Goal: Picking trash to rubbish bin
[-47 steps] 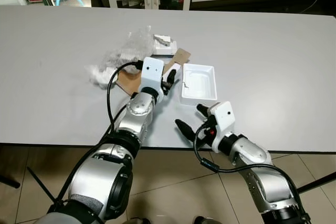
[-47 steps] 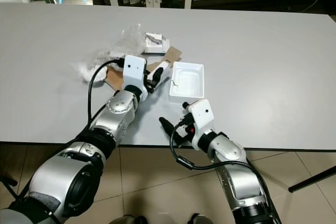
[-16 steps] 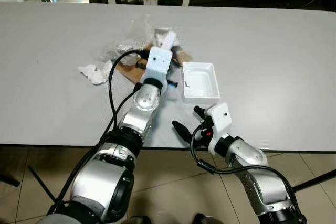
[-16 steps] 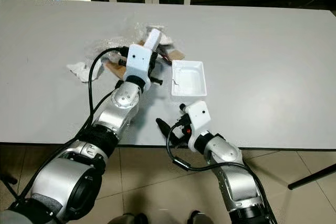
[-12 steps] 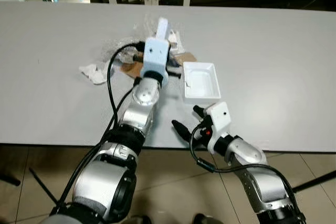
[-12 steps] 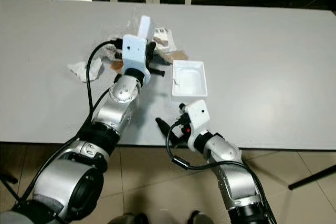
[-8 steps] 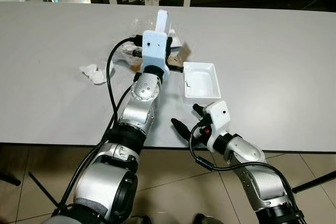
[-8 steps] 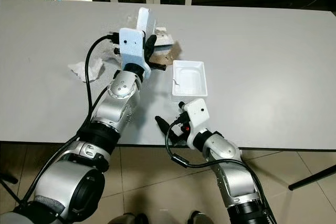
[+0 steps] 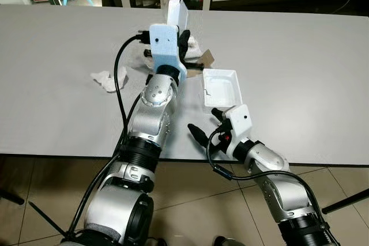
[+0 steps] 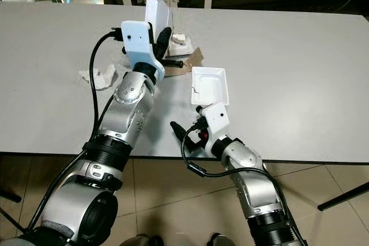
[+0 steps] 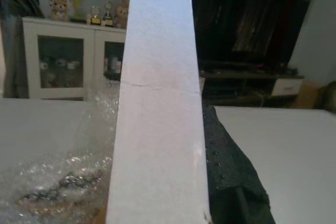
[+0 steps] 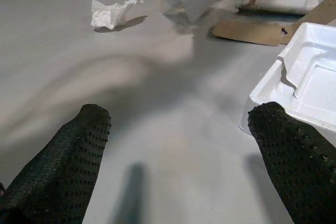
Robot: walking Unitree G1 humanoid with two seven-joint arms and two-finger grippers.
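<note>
The left gripper (image 9: 180, 27) is holding a white slab (image 9: 176, 12) upright above the table (image 9: 300, 50), its fingers pinching it, over the bubble wrap (image 11: 47, 182) and cardboard (image 10: 187, 59). The right gripper (image 10: 187, 120) is hovering at the table's near edge, jaws spread, just before the tray (image 9: 222, 87). A crumpled tissue (image 9: 104, 79) is lying left of the tray.
</note>
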